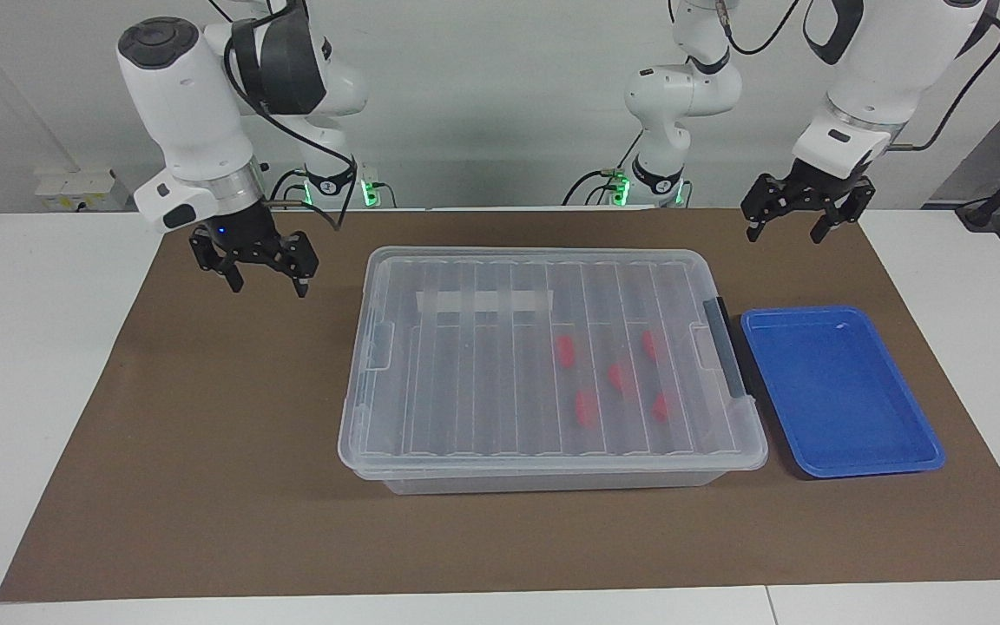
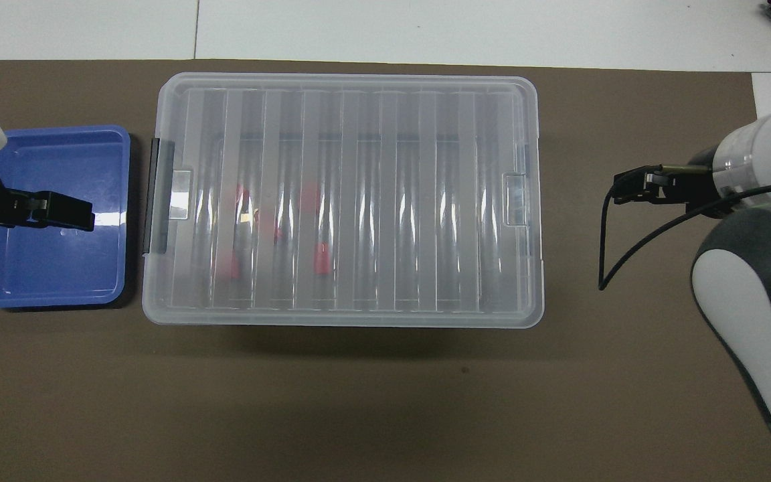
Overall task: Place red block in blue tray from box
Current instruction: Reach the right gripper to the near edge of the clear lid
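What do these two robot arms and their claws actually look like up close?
Both arms are glossy white with rounded shells and dark grey joint covers. A silver ring at each wrist leads to a black two-fingered claw: the right claw and the left claw. A thin black cable loops along each arm to its wrist. Green lights glow at the arm bases.

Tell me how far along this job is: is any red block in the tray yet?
Nothing is done yet. The blue tray holds no block; the red blocks lie inside the box, whose lid is on. Nothing is in hand: the right gripper, jaws open, hangs over the mat beside the box, and the left gripper waits open. Left to do: open the lid, pick a block, place it in the tray.
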Available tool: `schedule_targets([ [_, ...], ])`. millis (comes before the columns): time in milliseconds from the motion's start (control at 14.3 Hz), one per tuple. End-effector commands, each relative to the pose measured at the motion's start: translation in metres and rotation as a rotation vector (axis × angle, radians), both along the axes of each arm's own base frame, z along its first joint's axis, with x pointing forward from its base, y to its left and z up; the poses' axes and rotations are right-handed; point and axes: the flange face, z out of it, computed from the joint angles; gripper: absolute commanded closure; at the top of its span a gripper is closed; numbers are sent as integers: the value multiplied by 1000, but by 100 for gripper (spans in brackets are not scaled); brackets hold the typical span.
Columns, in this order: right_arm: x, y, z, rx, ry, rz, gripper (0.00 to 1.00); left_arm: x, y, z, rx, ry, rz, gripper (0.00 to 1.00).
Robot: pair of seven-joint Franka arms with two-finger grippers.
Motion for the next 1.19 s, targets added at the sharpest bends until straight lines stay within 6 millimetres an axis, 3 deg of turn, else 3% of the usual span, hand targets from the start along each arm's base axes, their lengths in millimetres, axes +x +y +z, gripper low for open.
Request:
schedule_targets([
  [0,20,33,-35,31,-26,-28,0,-6,1,1,5,-5,-2,0],
  [279,23,74,-62,28,-21,-17,0,-6,1,1,5,-5,-2,0],
  [769,1,68,-84,-31,34,9,1,-6,1,1,5,-5,-2,0],
  [1118,2,53,-86,-66,53,52,1,-6,1,1,5,-5,-2,0],
])
